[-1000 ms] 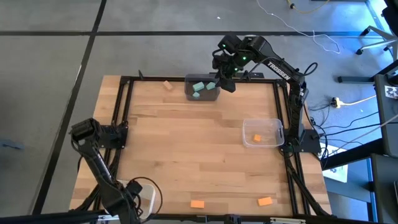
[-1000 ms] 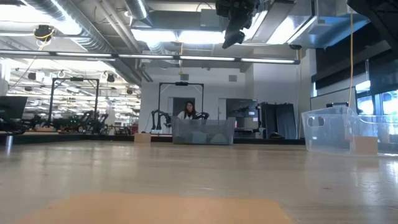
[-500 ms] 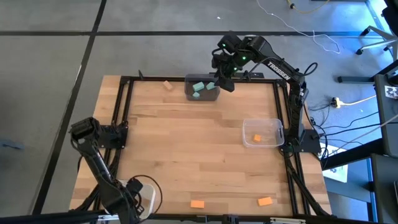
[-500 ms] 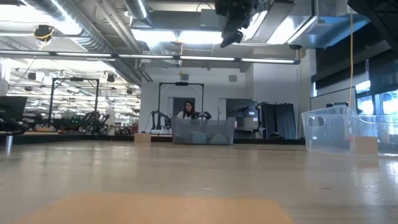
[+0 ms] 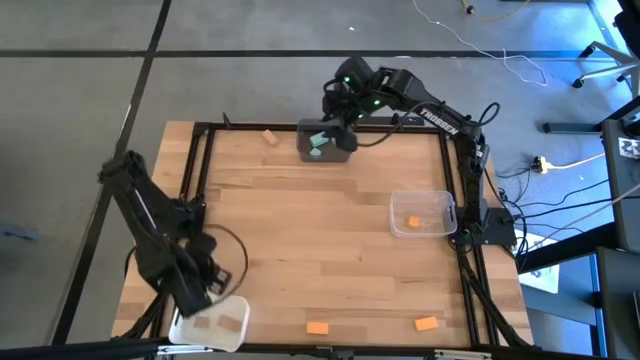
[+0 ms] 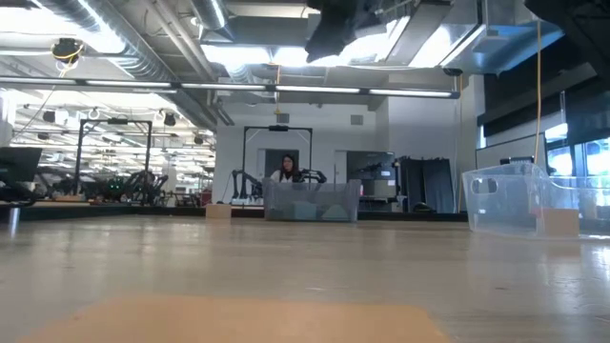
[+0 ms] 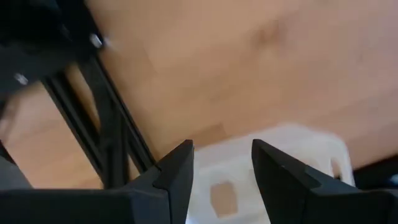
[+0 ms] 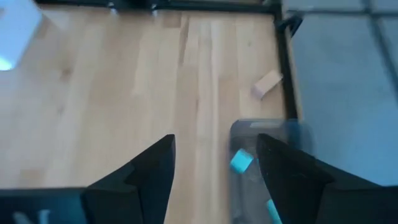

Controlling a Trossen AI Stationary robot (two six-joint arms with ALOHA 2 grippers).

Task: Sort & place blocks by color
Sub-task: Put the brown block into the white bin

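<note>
My right gripper (image 5: 336, 103) (image 8: 214, 155) hangs open above the far edge of the dark grey bin (image 5: 325, 143) (image 8: 268, 163). Teal blocks (image 5: 318, 140) (image 8: 241, 160) lie in that bin. My left gripper (image 5: 199, 297) (image 7: 222, 158) is open above the white bin (image 5: 212, 325) (image 7: 292, 155) at the table's near left corner. Tan blocks (image 5: 229, 322) (image 7: 222, 194) lie in the white bin. One tan block (image 5: 269, 136) (image 8: 267, 83) lies on the table left of the grey bin. Two orange blocks (image 5: 317, 327) (image 5: 426, 323) lie near the near edge. Another orange block (image 5: 412, 221) sits in the clear bin (image 5: 422, 213).
A black frame (image 5: 205, 170) runs around the table's edges, and both arms' bases stand on its rails. The middle of the wooden table (image 5: 310, 230) is bare. In the low view a person (image 6: 284, 171) sits in the room far behind the table.
My left arm has risen and moved back from the near edge, so its gripper now hangs over the white bin. My right gripper has moved a little toward the table's left and turned, staying above the grey bin.
</note>
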